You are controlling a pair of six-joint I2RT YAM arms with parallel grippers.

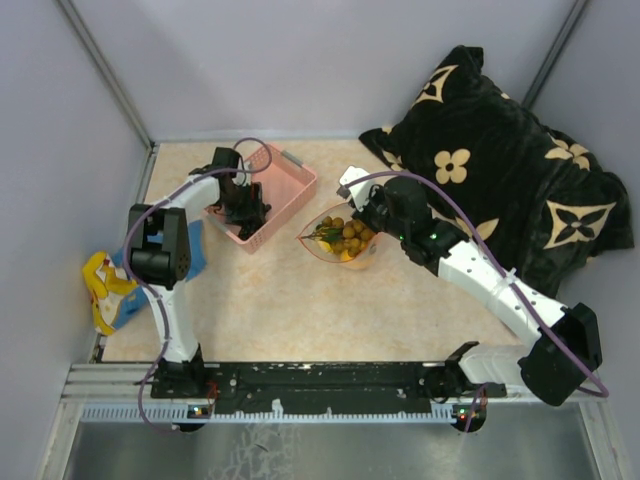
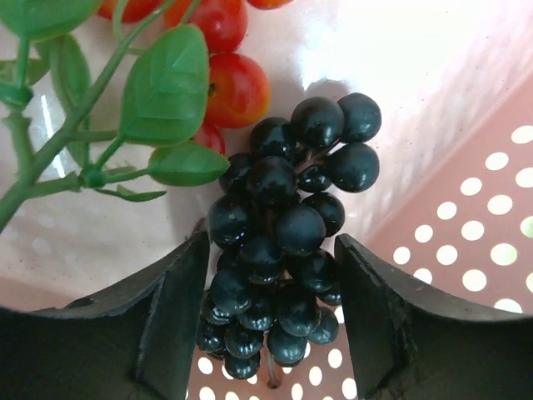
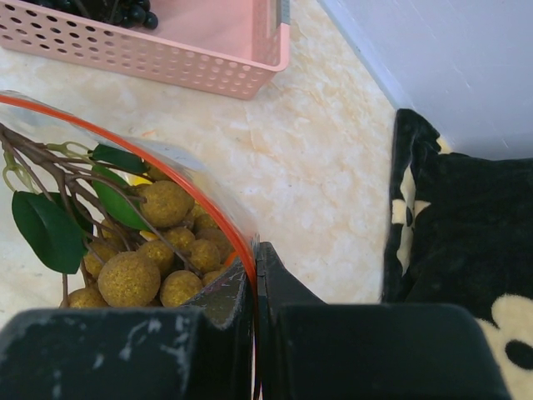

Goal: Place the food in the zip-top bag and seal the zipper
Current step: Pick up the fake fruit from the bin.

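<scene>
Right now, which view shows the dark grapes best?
Left wrist: the dark grapes loom large, straddled by the left tool, inside the pink basket. Right wrist catches a few at its top edge; in top external the left tool hides them.

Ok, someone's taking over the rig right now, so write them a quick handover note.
Left gripper: straddles the grapes in the basket; grip unclear.
Right gripper: shut on the bag at its rim, mouth open.
Done: tan berries are in the bag.
To do: move the grapes and red berries from basket to bag, then seal the zipper.
</scene>
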